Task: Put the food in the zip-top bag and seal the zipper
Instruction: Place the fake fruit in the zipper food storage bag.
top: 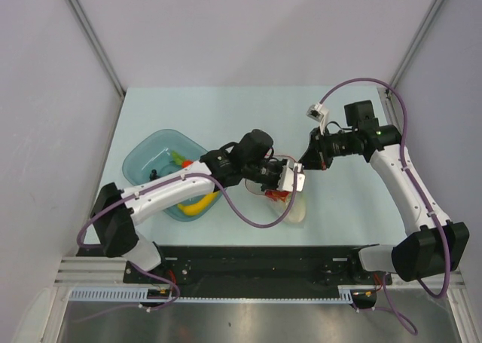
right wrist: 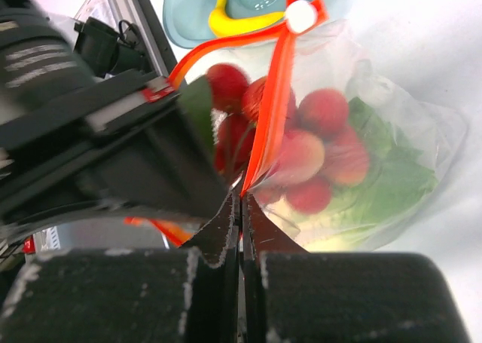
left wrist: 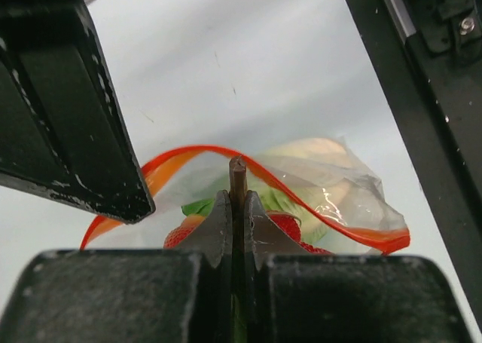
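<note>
The zip-top bag [top: 295,209] lies between the two arms with its mouth held up and open. My left gripper [left wrist: 238,198] is shut on the brown stem of the red berry cluster [left wrist: 288,224], which hangs in the mouth. The zipper [left wrist: 188,153] loops around it. Pale cabbage [right wrist: 399,181] lies inside the bag [right wrist: 392,132] beside the berries [right wrist: 324,113]. My right gripper [right wrist: 242,198] is shut on the bag's edge at the zipper [right wrist: 275,102]. In the top view the left gripper [top: 285,179] and right gripper [top: 303,164] are close together.
A translucent teal bowl [top: 143,154] sits to the left of the bag. It holds a yellow banana [top: 197,205] and a red-orange pepper [top: 179,161]. The banana [right wrist: 245,22] also shows beyond the bag in the right wrist view. Walls enclose the table on three sides.
</note>
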You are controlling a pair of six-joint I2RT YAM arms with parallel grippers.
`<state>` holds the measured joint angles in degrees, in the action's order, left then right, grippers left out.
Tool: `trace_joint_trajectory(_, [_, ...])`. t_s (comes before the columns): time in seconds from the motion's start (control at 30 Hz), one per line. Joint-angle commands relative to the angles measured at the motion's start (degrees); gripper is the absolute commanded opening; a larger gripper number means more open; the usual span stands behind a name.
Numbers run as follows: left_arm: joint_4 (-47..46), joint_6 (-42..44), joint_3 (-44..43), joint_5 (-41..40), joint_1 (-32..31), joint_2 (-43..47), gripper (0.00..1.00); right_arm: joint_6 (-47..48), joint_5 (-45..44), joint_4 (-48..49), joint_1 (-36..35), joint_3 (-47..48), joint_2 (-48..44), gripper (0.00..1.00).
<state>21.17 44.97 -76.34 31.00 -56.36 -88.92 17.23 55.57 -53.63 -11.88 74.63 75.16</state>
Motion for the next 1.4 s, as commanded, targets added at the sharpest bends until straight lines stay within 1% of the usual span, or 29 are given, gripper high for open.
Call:
trace_joint_trajectory(0.0, [1.3,4.5,-2.3,1.3,1.0,0.9,0.00,2.2,2.7,-1.4,0.3,2.4,-0.7,0.00])
trace_joint_trajectory(0.07, [2.4,6.5,-2.1,0.4,1.0,1.6,0.00,2.6,3.1,-1.7,0.2,2.8,-0.4,0.00])
trace_joint_trajectory(0.2, [0.5,10.1,-0.4,-1.7,1.1,4.5,0.00,4.3,4.0,-3.5,0.1,3.7,0.5,0.00])
trace_joint_trajectory(0.3, [1.5,14.1,-0.7,-3.6,0.0,4.0,0.00,5.5,4.5,-4.6,-0.4,4.1,1.1,0.00])
trace_joint_trajectory(0.33, [2.8,15.5,-2.2,-3.8,-0.3,3.2,0.00,5.7,4.5,-4.7,-0.5,4.2,1.1,0.00])
trace_joint_trajectory(0.37, [8.0,19.4,-3.3,-4.0,-0.7,2.2,0.01,5.9,4.5,-4.7,-0.6,4.3,1.2,0.00])
trace_joint_trajectory(0.4, [10.5,21.2,-4.2,-3.9,-1.0,0.1,0.02,5.8,4.4,-4.6,-0.8,4.5,1.4,0.00])
trace_joint_trajectory(0.47, [16.2,25.8,-5.6,-3.1,-1.8,-1.2,0.06,5.2,4.3,-3.9,-1.0,4.6,1.6,0.00])
trace_joint_trajectory(0.5, [17.0,27.1,-5.4,-2.5,-2.0,-1.2,0.11,5.0,4.4,-3.8,-0.9,4.6,1.7,0.00])
trace_joint_trajectory(0.57, [20.0,31.2,-5.1,-3.1,-3.1,-1.5,0.15,4.8,4.5,-3.6,-0.9,4.7,1.9,0.00])
trace_joint_trajectory(0.63, [19.8,30.6,-5.5,-6.6,-4.4,-1.9,0.30,4.9,4.5,-3.5,-0.9,4.6,2.1,0.00])
trace_joint_trajectory(0.67, [17.7,26.5,-6.2,-7.8,-4.8,-2.0,0.39,5.0,4.5,-3.5,-0.9,4.6,2.2,0.00])
trace_joint_trajectory(0.7, [17.8,24.3,-7.7,-8.2,-5.0,-2.1,0.53,5.1,4.3,-3.6,-1.0,4.6,2.3,0.00])
trace_joint_trajectory(0.73, [18.6,22.3,-12.2,-6.8,-4.9,-2.4,0.59,5.2,4.4,-3.6,-1.0,4.5,2.2,0.00])
trace_joint_trajectory(0.77, [20.4,18.0,-14.4,-6.4,-4.6,-2.4,0.63,5.4,4.3,-3.4,-0.8,4.5,2.4,0.00])
trace_joint_trajectory(0.8, [21.4,16.3,-16.5,-5.5,-4.5,-2.2,0.70,5.6,4.4,-3.6,-0.8,4.5,2.5,0.00])
trace_joint_trajectory(0.83, [23.6,15.4,-20.0,-4.0,-3.8,-1.3,0.72,6.2,4.3,-4.0,-0.7,4.6,2.8,0.00])
trace_joint_trajectory(0.9, [25.0,13.9,-21.6,-2.6,-2.0,0.4,0.75,6.9,4.3,-4.6,-0.6,4.8,3.0,0.00])
trace_joint_trajectory(0.93, [27.0,13.9,-22.0,-0.6,-1.1,1.6,0.77,7.7,4.4,-5.0,-0.5,4.9,3.2,0.00])
trace_joint_trajectory(1.0, [30.8,17.0,-21.6,1.9,1.8,4.1,0.75,8.2,4.5,-5.9,-0.3,5.3,3.6,0.00])
trace_joint_trajectory(1.03, [35.8,18.9,-20.4,3.3,2.7,4.8,0.74,8.6,4.5,-6.2,-0.3,5.3,3.6,0.00])
trace_joint_trajectory(1.07, [38.5,22.9,-19.5,4.8,3.7,5.9,0.72,8.8,4.5,-6.4,-0.1,5.4,3.9,0.00])
trace_joint_trajectory(1.1, [40.8,24.9,-18.2,5.3,5.1,6.2,0.66,9.0,4.5,-6.5,-0.1,5.6,4.0,0.00])
trace_joint_trajectory(1.13, [44.9,26.9,-15.6,5.3,5.4,6.4,0.63,9.1,4.5,-7.0,-0.1,5.8,4.0,0.00])
trace_joint_trajectory(1.17, [46.2,30.3,-13.9,4.6,5.5,6.8,0.60,9.5,4.5,-7.1,0.0,5.9,4.2,0.00])
trace_joint_trajectory(1.2, [46.8,31.6,-12.1,4.2,5.5,7.9,0.58,9.6,4.5,-7.5,0.1,6.4,4.5,0.00])
trace_joint_trajectory(1.23, [45.9,32.5,-8.4,3.9,5.5,8.5,0.57,9.7,4.5,-7.8,0.1,6.6,4.6,0.00])
trace_joint_trajectory(1.33, [41.2,32.6,-3.1,3.1,5.4,9.9,0.57,9.9,4.4,-8.2,0.2,6.9,4.8,0.00])
trace_joint_trajectory(1.37, [40.6,32.5,-2.6,3.1,5.3,9.7,0.57,9.9,4.3,-8.2,0.2,6.9,4.8,0.00])
